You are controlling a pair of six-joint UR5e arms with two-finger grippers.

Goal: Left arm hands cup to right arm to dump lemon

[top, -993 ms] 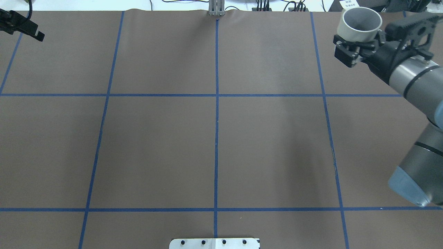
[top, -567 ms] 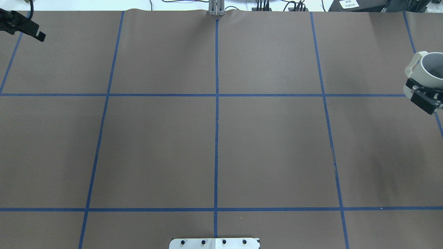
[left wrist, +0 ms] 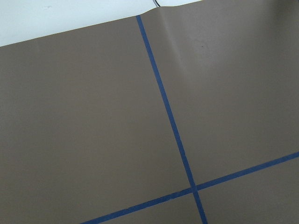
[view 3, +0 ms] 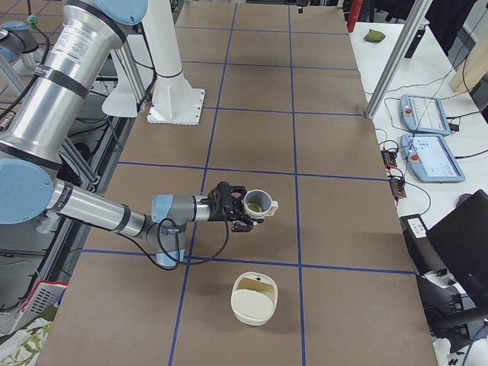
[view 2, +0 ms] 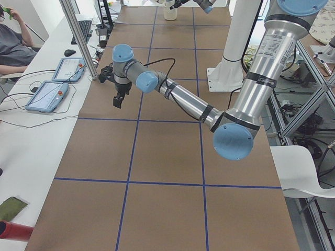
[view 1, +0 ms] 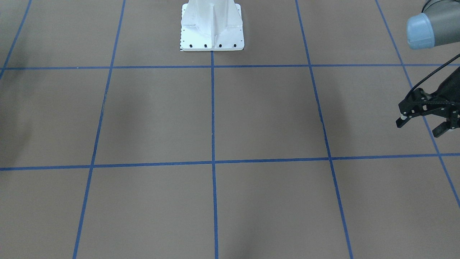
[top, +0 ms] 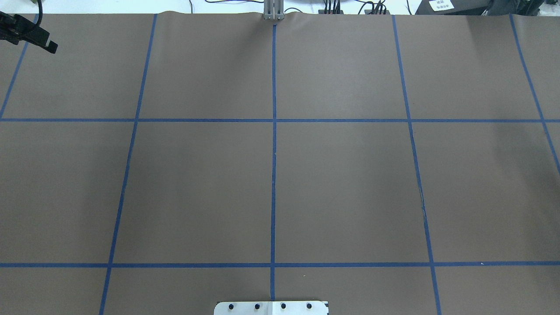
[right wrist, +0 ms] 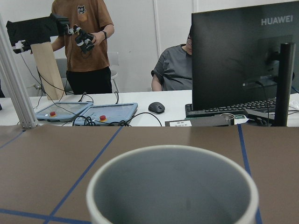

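Note:
In the exterior right view the near right arm holds the white cup level above the brown table, near its right end, with the yellow-green lemon inside. The right gripper is around the cup's side. The right wrist view is filled at the bottom by the cup's rim and grey inside, close to the camera; the lemon is hidden there. The left gripper hangs open and empty over the table's left end, also visible as the left gripper at the overhead view's top left corner.
A cream container stands on the table just in front of the held cup. The white robot base sits at the table's near middle edge. Two tablets, a monitor and two people are beyond the far edge.
The right arm has carried the cup rightward and out of the overhead view. The left gripper has stayed at the top left corner.

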